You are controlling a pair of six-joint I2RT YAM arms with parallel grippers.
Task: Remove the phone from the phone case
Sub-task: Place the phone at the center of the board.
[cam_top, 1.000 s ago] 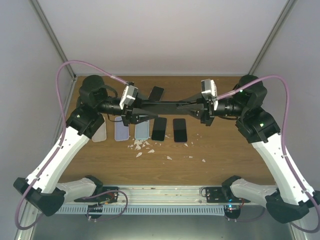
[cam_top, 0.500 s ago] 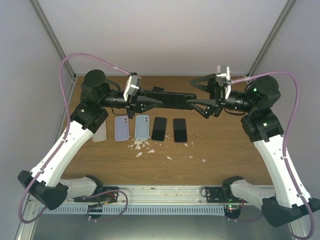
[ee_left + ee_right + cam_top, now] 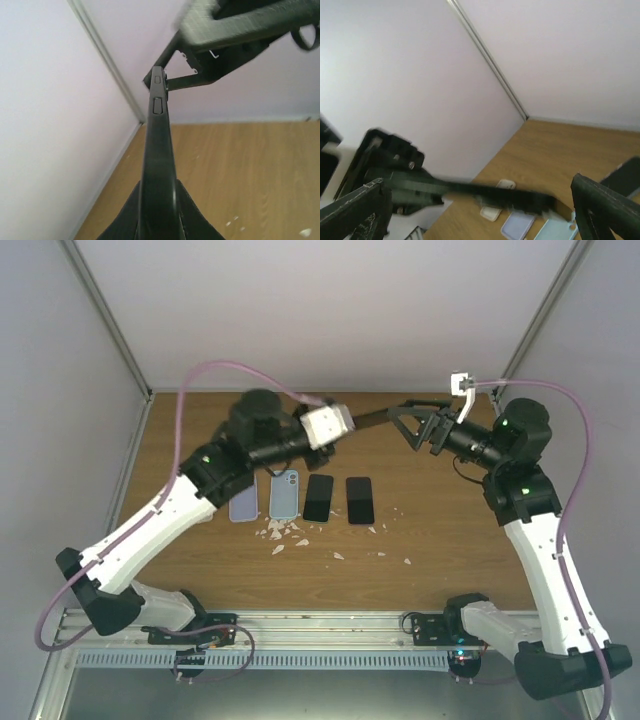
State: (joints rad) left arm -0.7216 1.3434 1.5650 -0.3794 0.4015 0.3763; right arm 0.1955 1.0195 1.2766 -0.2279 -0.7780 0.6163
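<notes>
Phone (image 3: 159,145), black and seen edge-on, is pinched in the left gripper (image 3: 159,217), jaws closed tight on it, held up over the far part of the table (image 3: 450,540); whether it is bare or cased I cannot tell; right gripper (image 3: 405,427) gapes wide, empty, near its tip; pale cases (image 3: 285,493) and two black phones (image 3: 318,497) lie in a row below.

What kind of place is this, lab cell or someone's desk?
Most likely a lab robot cell: a wooden table boxed in by plain white panels on metal framing, left arm and right arm bolted at its near edge, phones and cases lined up.
</notes>
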